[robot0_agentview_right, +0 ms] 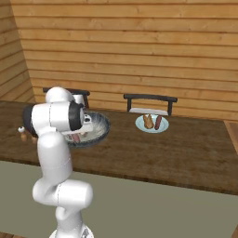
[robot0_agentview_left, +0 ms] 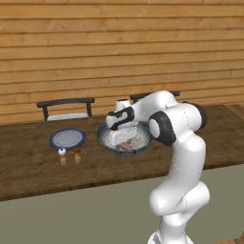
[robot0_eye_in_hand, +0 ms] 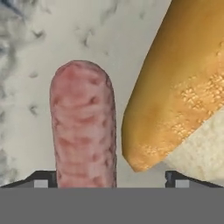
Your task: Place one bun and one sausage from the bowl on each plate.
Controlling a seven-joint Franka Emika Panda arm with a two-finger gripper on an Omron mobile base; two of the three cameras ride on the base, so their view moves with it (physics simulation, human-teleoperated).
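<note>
in the hand view the gripper (robot0_eye_in_hand: pixel 109 183) sits low inside the bowl (robot0_eye_in_hand: pixel 87 30), its two dark finger tips spread wide at the bottom edge, one at lower left and one at lower right, with nothing clamped between them. a pink mottled sausage (robot0_eye_in_hand: pixel 83 127) lies lengthwise on the pale speckled floor and runs down between the tips, closer to the left one; just beside it, filling the right half of the frame, is a golden bun (robot0_eye_in_hand: pixel 175 87) with a pale cut face at lower right. in the left base view the white arm (robot0_agentview_left: pixel 178 157) rises from the lower right and bends down over the bowl (robot0_agentview_left: pixel 106 141) at frame centre. the bowl rests on a dark wooden table (robot0_agentview_left: pixel 28 162) whose near edge crosses the lower half of the frame above a plain grey front panel. left of the bowl is an empty blue-grey plate (robot0_agentview_left: pixel 67 138), with two small shakers (robot0_agentview_left: pixel 69 155) just in front of it. in the right base view a second plate (robot0_agentview_right: pixel 152 123), right of centre, carries a bun and a sausage. two dark chairs (robot0_agentview_right: pixel 149 103) stand behind the table against a wall of horizontal wooden planks (robot0_agentview_left: pixel 119 43).
</note>
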